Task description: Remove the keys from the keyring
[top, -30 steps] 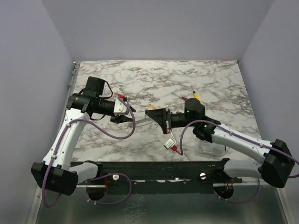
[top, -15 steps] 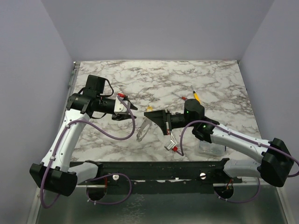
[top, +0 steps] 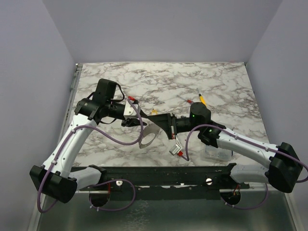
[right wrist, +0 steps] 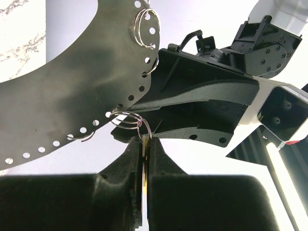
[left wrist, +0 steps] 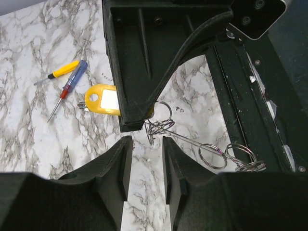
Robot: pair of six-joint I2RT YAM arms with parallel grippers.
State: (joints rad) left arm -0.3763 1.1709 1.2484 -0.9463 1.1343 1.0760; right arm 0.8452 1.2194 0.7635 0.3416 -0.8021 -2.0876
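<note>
My right gripper (top: 154, 117) (right wrist: 144, 142) is shut on the key, a small flat yellow piece (left wrist: 102, 99) (top: 155, 111) with a split ring on top. That ring hangs from the keyring (right wrist: 72, 96), a thin grey perforated metal hoop that droops below the gripper in the top view (top: 147, 136). More small rings (left wrist: 211, 155) hang along the hoop. My left gripper (top: 136, 122) (left wrist: 147, 144) is open and empty, its fingertips just short of the right gripper's fingers (left wrist: 139, 72), with bare table between its jaws.
A yellow-handled stick tool (left wrist: 62, 71) (top: 202, 99) and a red-blue one (left wrist: 72, 85) lie on the marble behind the right arm. A clear plastic box (top: 216, 153) sits by the right forearm. A black rail (top: 159, 175) runs along the near edge.
The hoop has dropped from level between the grippers and now hangs from the right one. My left gripper drew back, then moved right, close to the right gripper.
</note>
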